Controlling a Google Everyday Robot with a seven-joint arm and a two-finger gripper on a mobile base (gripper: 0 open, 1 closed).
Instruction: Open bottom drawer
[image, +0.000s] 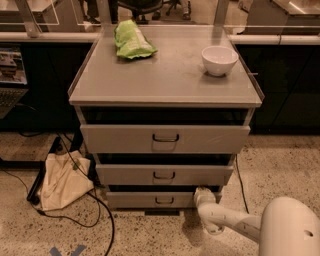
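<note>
The bottom drawer (145, 200) is the lowest, slimmest grey front of the metal cabinet (165, 85), with a small black loop handle (163, 201) at its centre. It stands pulled out a little, with a dark gap above it. My gripper (202, 192) is at the right end of this drawer's front, at its top edge, right of the handle. My white arm (235, 222) reaches in from the lower right.
The middle drawer (165, 175) and top drawer (165, 138) also stand slightly out. A white bowl (219, 60) and a green bag (131, 41) lie on the cabinet top. A cloth bag (62, 181) and black cables (100, 215) lie on the floor at left.
</note>
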